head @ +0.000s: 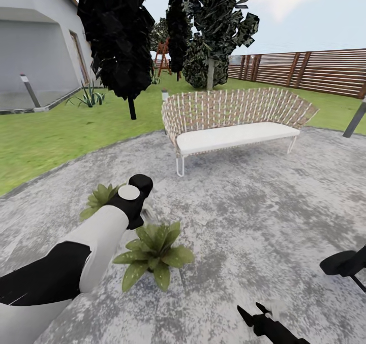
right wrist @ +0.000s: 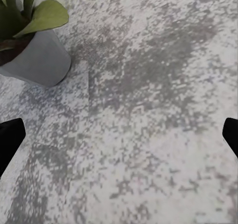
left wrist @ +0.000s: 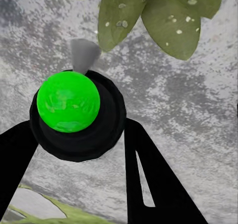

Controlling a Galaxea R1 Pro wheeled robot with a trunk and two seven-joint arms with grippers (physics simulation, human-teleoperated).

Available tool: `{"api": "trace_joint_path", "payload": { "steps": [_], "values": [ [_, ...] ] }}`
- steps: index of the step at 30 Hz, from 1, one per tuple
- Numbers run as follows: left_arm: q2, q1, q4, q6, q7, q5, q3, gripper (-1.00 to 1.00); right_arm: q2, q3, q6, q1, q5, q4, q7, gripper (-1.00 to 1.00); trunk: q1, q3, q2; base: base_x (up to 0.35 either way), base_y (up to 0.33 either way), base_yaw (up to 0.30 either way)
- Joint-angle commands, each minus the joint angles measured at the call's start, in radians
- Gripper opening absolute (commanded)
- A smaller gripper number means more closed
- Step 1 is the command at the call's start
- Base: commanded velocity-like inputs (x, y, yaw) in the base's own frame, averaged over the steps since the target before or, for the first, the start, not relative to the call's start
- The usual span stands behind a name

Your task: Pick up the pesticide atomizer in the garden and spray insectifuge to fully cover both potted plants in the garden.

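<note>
Two potted plants stand on the grey paving: the near one [head: 152, 252] and the far one [head: 101, 196]. My left arm reaches over them, its wrist [head: 133, 197] between the two. In the left wrist view my left gripper [left wrist: 79, 129] is shut on the pesticide atomizer [left wrist: 74, 114], seen end-on as a round black body with a bright green cap. A grey cone of spray [left wrist: 84, 55] points at speckled leaves [left wrist: 148, 15]. My right gripper [right wrist: 119, 137] is open above bare paving, beside a grey pot [right wrist: 37, 60] with green leaves. The right arm [head: 269, 326] is low at the front.
A wicker sofa [head: 229, 115] with a white cushion stands ahead on the paving. Behind it are dark trees [head: 119, 38], lawn and a brown slat fence [head: 305, 69]. Grey bollard lamps [head: 30, 90] [head: 356, 117] stand left and right. A house wall [head: 35, 38] is at the far left.
</note>
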Motion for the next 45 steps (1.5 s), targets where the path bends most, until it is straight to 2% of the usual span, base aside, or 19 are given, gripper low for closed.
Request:
{"api": "trace_joint_path", "payload": {
  "steps": [1, 5, 9, 11, 17, 26, 36, 45],
  "values": [
    [0.000, -0.001, -0.003, -0.017, -0.010, -0.008, -0.003, -1.00, 0.000, -0.003, -0.002, -0.001, -0.001, 0.002, 0.005, 1.00, 0.000, -0.001, 0.000, 0.314, 0.021, 0.000],
    [0.000, -0.001, -0.015, -0.061, -0.010, -0.008, -0.004, -1.00, 0.000, -0.003, -0.002, -0.001, -0.001, 0.003, 0.005, 1.00, 0.000, 0.000, 0.000, 0.115, 0.006, -0.131],
    [0.000, -0.001, -0.017, -0.135, -0.010, -0.008, -0.055, -1.00, 0.000, -0.003, -0.002, -0.001, -0.001, 0.003, 0.005, 1.00, 0.000, 0.002, 0.000, 0.004, 0.000, -0.249],
    [0.000, -0.001, -0.017, -0.151, -0.010, -0.007, -0.067, -1.00, 0.000, -0.003, -0.002, -0.001, 0.000, 0.003, 0.005, 1.00, 0.000, 0.003, 0.000, 0.001, 0.000, -0.252],
    [0.000, 0.003, -0.016, -0.159, -0.010, -0.007, -0.073, -1.00, 0.001, -0.003, -0.002, -0.001, 0.000, 0.003, 0.005, 1.00, 0.000, 0.006, 0.000, 0.000, 0.000, -0.253],
    [0.000, 0.070, -0.016, -0.165, -0.010, -0.008, -0.075, -1.00, 0.001, -0.003, -0.002, -0.001, 0.000, 0.003, 0.005, 1.00, 0.000, 0.010, 0.000, 0.000, 0.000, -0.257],
    [0.000, 0.074, -0.018, -0.167, -0.010, -0.009, -0.076, -1.00, 0.001, -0.003, -0.002, -0.001, 0.000, 0.003, 0.006, 1.00, 0.000, 0.010, 0.000, 0.000, -0.004, -0.091],
    [0.000, 0.074, -0.019, -0.167, -0.009, -0.011, -0.077, -1.00, 0.001, -0.003, -0.002, -0.001, 0.000, 0.003, 0.005, 1.00, 0.000, 0.010, 0.000, -0.065, -0.156, -0.150]
  ]
}}
